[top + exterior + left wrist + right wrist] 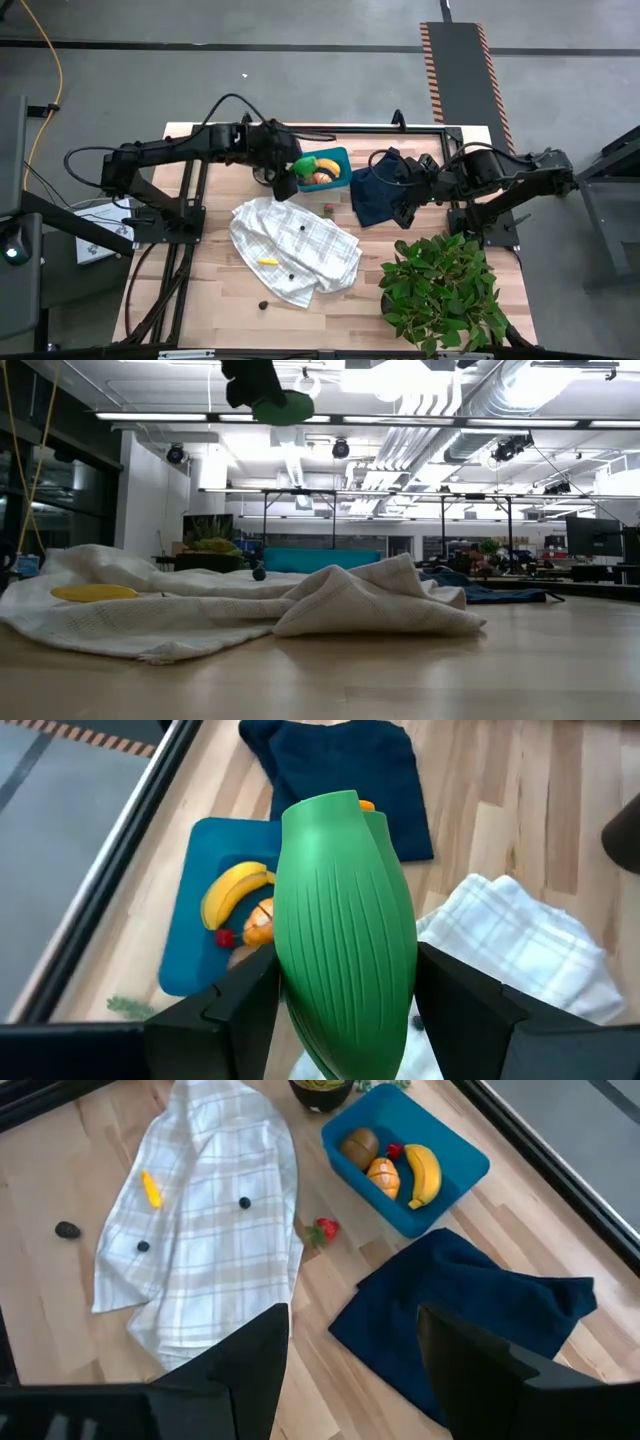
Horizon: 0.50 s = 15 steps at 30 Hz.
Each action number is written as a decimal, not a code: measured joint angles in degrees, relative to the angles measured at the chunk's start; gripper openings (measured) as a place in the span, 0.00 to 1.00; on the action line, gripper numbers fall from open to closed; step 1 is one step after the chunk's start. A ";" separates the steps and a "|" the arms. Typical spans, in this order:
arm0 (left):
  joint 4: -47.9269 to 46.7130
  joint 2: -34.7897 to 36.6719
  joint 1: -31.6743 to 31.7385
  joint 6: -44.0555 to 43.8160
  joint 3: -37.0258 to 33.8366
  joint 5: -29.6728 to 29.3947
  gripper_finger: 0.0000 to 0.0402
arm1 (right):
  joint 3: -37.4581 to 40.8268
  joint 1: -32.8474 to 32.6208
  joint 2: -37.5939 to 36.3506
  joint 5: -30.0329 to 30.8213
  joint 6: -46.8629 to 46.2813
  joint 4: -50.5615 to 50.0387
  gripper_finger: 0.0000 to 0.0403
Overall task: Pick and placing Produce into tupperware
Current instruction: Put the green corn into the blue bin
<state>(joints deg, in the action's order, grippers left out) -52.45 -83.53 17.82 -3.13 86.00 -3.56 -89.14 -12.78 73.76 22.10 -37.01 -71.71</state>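
**Green piece held above the container**

The left gripper (345, 1020) is clamped on a ribbed green produce piece (345, 920) — an elongated oval whose long axis runs straight out from between the fingers, its tip toward the teal tupperware (335, 160). In the high view the left arm stretches from the table's left side across the far edge, the green piece (303, 166) raised over the left end of the tupperware; the low view shows it well above the tabletop.

Inside the tupperware (455, 1175) lie four pieces: one yellow banana (425, 1173), one orange piece (384, 1178), one brown piece (360, 1146) and one small red piece (394, 1151).

Outside it, one red strawberry-like piece (323, 1230) sits on the wood between the tupperware and the white checked cloth (210, 1220). On that cloth lie one small yellow piece (150, 1190) and two dark berries (244, 1203); one more dark piece (67, 1230) rests on bare wood at the near left.

The right gripper (350, 1360) hovers over the dark navy cloth (470, 1310), right of the tupperware — its fingers stand apart, holding nothing.
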 joint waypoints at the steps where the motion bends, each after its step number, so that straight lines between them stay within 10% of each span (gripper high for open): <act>1: 0.14 0.00 0.82 1.26 -0.01 0.46 0.50 | 0.00 0.03 0.00 0.40 0.00 0.01 0.53; 15: 4.59 -3.22 12.63 10.84 0.07 9.24 0.50 | 0.00 3.82 0.00 2.75 -0.09 3.53 0.53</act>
<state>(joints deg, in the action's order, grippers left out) -47.85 -86.75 30.44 7.71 86.06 5.68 -89.14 -8.95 73.76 24.85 -37.10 -68.18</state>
